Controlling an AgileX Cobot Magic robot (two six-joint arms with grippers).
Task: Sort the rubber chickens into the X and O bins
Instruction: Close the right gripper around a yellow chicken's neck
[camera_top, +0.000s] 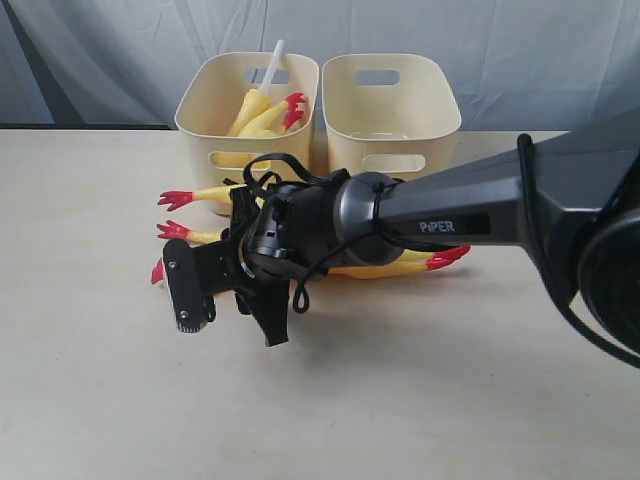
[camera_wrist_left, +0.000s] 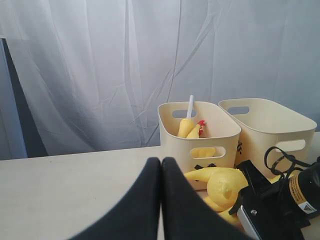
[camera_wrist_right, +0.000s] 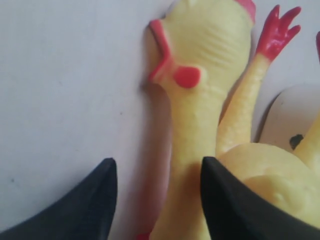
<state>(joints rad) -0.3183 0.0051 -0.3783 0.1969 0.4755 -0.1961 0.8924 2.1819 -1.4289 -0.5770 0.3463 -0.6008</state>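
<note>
Softly ribbed rubber chicken (camera_wrist_right: 205, 60) lies between right hand's (camera_wrist_right: 157, 167) tapered fingers (camera_wrist_right: 85, 205).

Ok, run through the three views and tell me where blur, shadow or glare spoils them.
Exterior view: even light, sharp, no glare. Left wrist view: the shut left hand is dark and soft-edged up close, the bins behind read clearly. Right wrist view: the chicken head is slightly soft, the open right hand blurred at its edges.

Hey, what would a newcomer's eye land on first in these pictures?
The big dark right arm reaches across the table, its open gripper astride the neck of a yellow rubber chicken. Behind it, the left-hand bin holds chicken parts and a white tube.
</note>
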